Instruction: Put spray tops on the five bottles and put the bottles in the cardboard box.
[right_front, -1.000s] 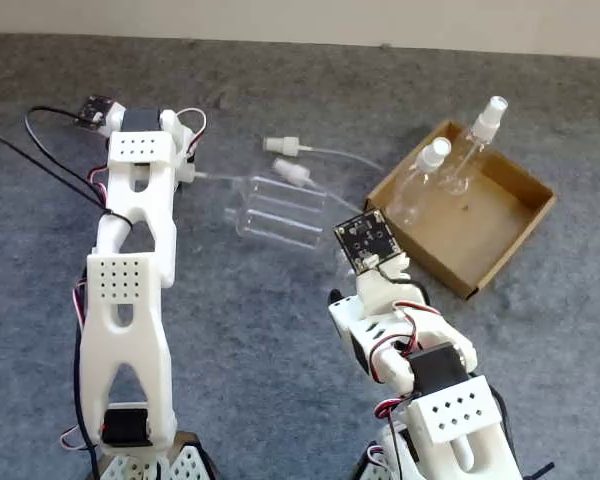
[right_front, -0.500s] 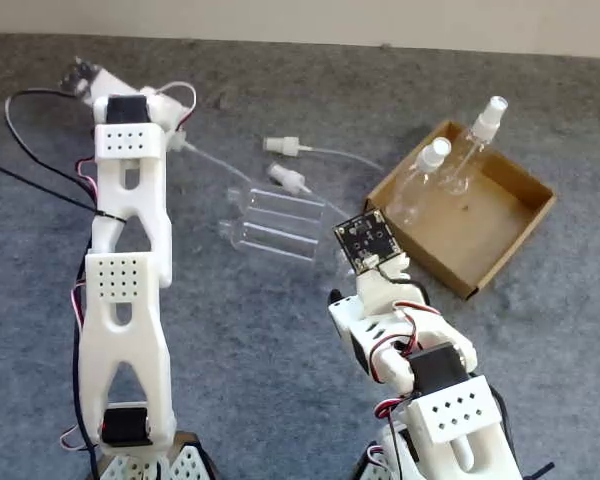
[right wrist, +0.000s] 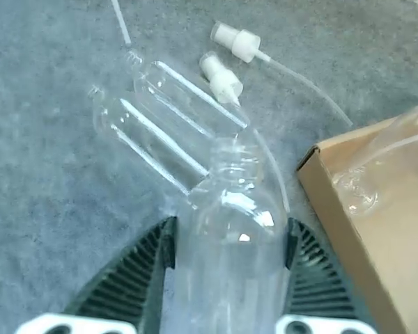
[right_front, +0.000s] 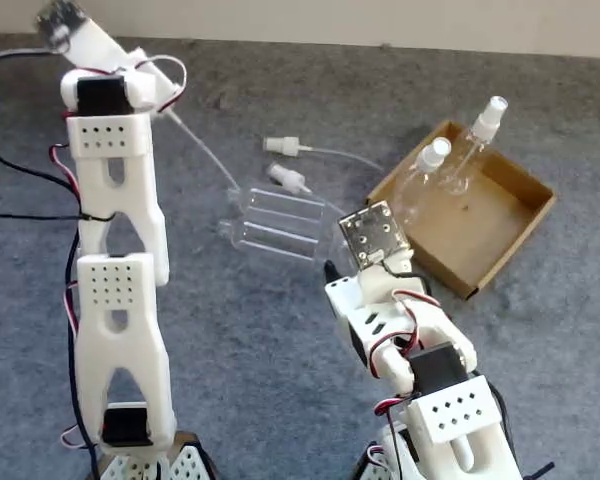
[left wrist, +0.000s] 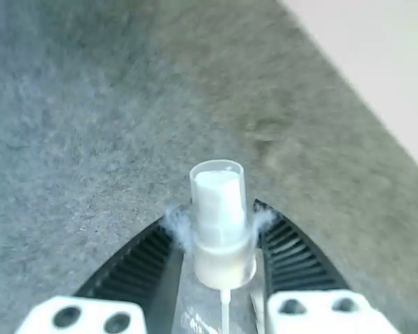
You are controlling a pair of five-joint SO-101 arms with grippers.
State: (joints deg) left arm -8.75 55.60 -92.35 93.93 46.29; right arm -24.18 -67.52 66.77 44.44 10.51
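My left gripper (left wrist: pixel 221 226) is shut on a white spray top (left wrist: pixel 221 229), raised at the far left of the carpet. The top's thin tube (right_front: pixel 202 152) slants down toward two uncapped clear bottles (right_front: pixel 278 208) (right_front: pixel 270 240) lying side by side. My right gripper (right wrist: pixel 230 233) is shut on a third clear bottle (right wrist: pixel 233 209), open neck pointing away, just short of the lying bottles (right wrist: pixel 184 97). Two loose spray tops (right_front: pixel 285 146) (right_front: pixel 292 180) lie beyond them. The cardboard box (right_front: pixel 508 232) at the right holds two capped bottles (right_front: pixel 420 180) (right_front: pixel 475 140).
Grey carpet covers the table, and a pale wall runs along the far edge. The box corner (right wrist: pixel 320 163) is close beside the held bottle. The loose tops' long tubes (right wrist: pixel 299 76) trail toward the box. Open carpet lies in front of the left arm.
The left arm has risen at the far left with the spray top, its tube trailing. The two lying bottles shifted slightly. The right wrist tilted a little.
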